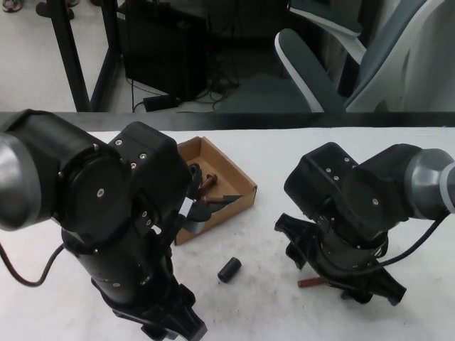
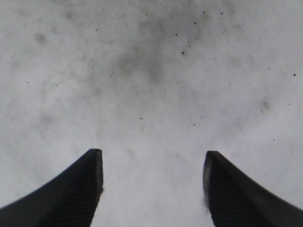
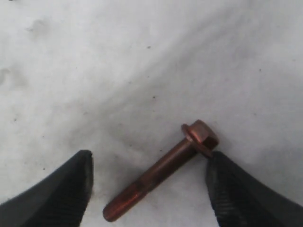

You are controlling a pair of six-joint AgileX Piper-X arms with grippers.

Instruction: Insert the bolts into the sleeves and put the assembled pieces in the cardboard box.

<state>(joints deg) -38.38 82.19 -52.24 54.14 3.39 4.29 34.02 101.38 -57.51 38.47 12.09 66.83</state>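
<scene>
A copper bolt (image 3: 161,172) lies flat on the white bench between the fingers of my right gripper (image 3: 149,189), which is open; the bolt's flanged head touches or nearly touches one fingertip (image 3: 222,175). From above, the bolt (image 1: 311,282) pokes out from under the right arm. A black sleeve (image 1: 229,270) lies on the bench between the two arms. My left gripper (image 2: 152,189) is open over bare white bench, nothing between its fingers. The cardboard box (image 1: 242,183) sits behind the left arm, with at least one assembled piece (image 1: 207,182) inside.
The left arm's bulk hides part of the box and the bench's front left. Beyond the bench's far edge stand a grey office chair (image 1: 334,64) and a black frame leg (image 1: 71,50).
</scene>
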